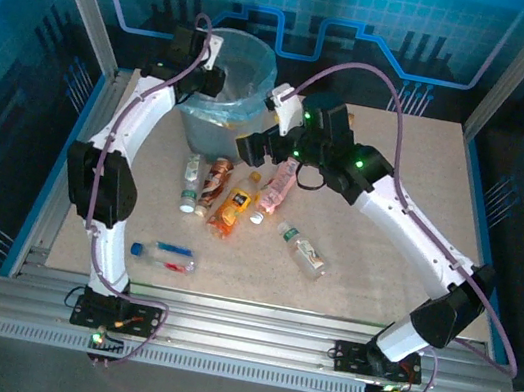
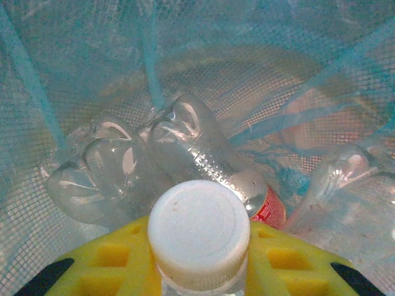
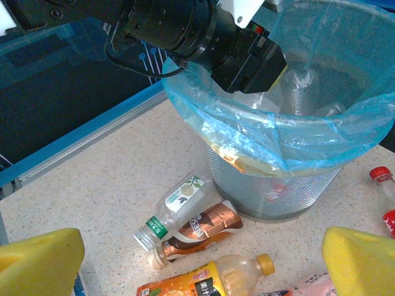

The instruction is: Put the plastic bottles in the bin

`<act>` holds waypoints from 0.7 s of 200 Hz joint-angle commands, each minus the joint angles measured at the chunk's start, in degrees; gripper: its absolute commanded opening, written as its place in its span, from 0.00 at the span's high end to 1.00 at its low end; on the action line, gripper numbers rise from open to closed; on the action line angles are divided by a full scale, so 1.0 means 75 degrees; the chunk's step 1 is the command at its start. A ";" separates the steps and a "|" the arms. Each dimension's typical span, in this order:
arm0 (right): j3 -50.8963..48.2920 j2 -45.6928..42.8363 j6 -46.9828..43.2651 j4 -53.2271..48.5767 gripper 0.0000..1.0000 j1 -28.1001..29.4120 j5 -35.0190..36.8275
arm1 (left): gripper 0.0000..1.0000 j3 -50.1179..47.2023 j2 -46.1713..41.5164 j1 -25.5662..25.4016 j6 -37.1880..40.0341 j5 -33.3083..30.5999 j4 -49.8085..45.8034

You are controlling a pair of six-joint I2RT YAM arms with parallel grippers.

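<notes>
My left gripper (image 2: 199, 262) is shut on a clear plastic bottle with a white cap (image 2: 199, 229), gripped between its yellow fingers (image 2: 108, 259). It hangs over the mouth of the bin (image 1: 252, 52), which is grey mesh lined with a light-blue bag. Inside the bin lie crushed clear bottles (image 2: 194, 145), one with a red label (image 2: 270, 211). My right gripper (image 3: 202, 246) stands open beside the bin (image 3: 278, 185). Under it lie a clear green-label bottle (image 3: 179, 206), a brown bottle (image 3: 203, 229) and an orange bottle (image 3: 210, 280).
More bottles lie on the table: a pink one (image 1: 283, 181), a clear one (image 1: 305, 251) to the right and a blue-capped one (image 1: 165, 257) near the front. A red-capped bottle (image 3: 381, 176) lies right of the bin. The left arm (image 3: 203, 34) reaches over the bin's rim.
</notes>
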 commanded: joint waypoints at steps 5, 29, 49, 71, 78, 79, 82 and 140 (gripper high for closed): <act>0.0274 0.0077 0.0130 -0.0137 0.00 -0.0077 -0.0105 | 0.61 -0.0017 0.0017 0.0192 -0.0178 0.0293 -0.0111; 0.0330 0.0089 0.0135 -0.0153 0.00 -0.0075 -0.0129 | 0.41 0.0216 -0.0039 0.0240 -0.0347 0.0343 -0.0234; 0.0344 0.0100 0.0154 -0.0152 0.00 -0.0072 -0.0129 | 0.37 0.0379 -0.0163 0.0241 -0.0431 0.0408 -0.0232; 0.0348 0.0116 0.0163 -0.0155 0.00 -0.0072 -0.0134 | 0.37 0.0556 -0.0282 0.0241 -0.0527 0.0571 -0.0224; 0.0345 0.0112 0.0176 -0.0155 0.00 -0.0076 -0.0131 | 0.38 0.0599 -0.0309 0.0241 -0.0557 0.0607 -0.0214; 0.0345 0.0112 0.0179 -0.0155 0.00 -0.0074 -0.0142 | 0.38 0.0602 -0.0310 0.0241 -0.0558 0.0611 -0.0219; 0.0334 0.0112 0.0175 -0.0155 0.00 -0.0078 -0.0132 | 0.38 0.0631 -0.0311 0.0244 -0.0573 0.0631 -0.0222; 0.0478 0.0109 0.0113 -0.0324 0.00 -0.0083 0.0040 | 0.39 0.1113 -0.0512 0.0242 -0.0854 0.0744 -0.0562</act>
